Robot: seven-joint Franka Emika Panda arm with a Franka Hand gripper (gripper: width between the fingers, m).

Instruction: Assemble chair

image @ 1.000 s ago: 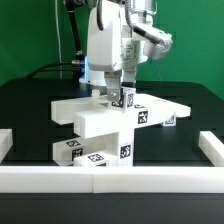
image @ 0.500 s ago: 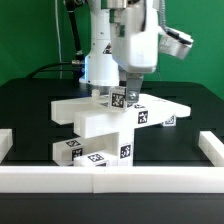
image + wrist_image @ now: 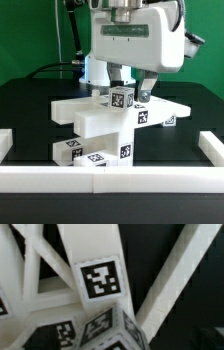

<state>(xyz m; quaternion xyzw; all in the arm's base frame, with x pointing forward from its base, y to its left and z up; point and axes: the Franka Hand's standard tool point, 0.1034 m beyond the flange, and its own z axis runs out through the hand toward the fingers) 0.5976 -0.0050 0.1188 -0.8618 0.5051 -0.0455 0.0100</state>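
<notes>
Right now the part-built chair (image 3: 100, 125) stands in the middle of the black bench (image 3: 30, 105), just behind the long white border rail (image 3: 110, 178). It is a cluster of white plastic slabs and bars. A broad slab lies crosswise, blocky pieces stand in front of it, and a small tagged block (image 3: 122, 98) sticks up at the top. The fingers (image 3: 143, 93) hang spread wide on either side of that block, one of them just beside its face toward the exterior view's right. They do not appear to be pinching anything. The wrist view is filled with white bars and several square tags (image 3: 100, 278), too close to tell which parts carry them.

The parts look stiff, hard and light, with smooth faces that could slip under a weak pinch. They should not crush, but the joints seem only pushed together, so a sideways tug might shift or tip the whole stack. The safest hold is probably across two flat parallel faces of a narrow bar or block. The broad slab looks too wide for the fingers.
</notes>
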